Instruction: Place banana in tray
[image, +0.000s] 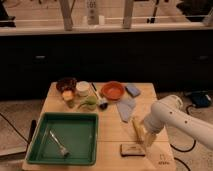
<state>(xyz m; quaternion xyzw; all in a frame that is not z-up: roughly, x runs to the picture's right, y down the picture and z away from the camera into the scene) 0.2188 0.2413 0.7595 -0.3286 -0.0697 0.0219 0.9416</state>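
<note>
Camera view: the green tray (70, 116) sits at the table's (112, 136) front left corner, with a fork-like utensil (58, 143) inside. The banana (136, 127) lies outside it on bare wood toward the front right edge, just behind a dark block (132, 149). The gripper (148, 139) is down at the banana's right side; whether it is open or clamped cannot be told
</note>
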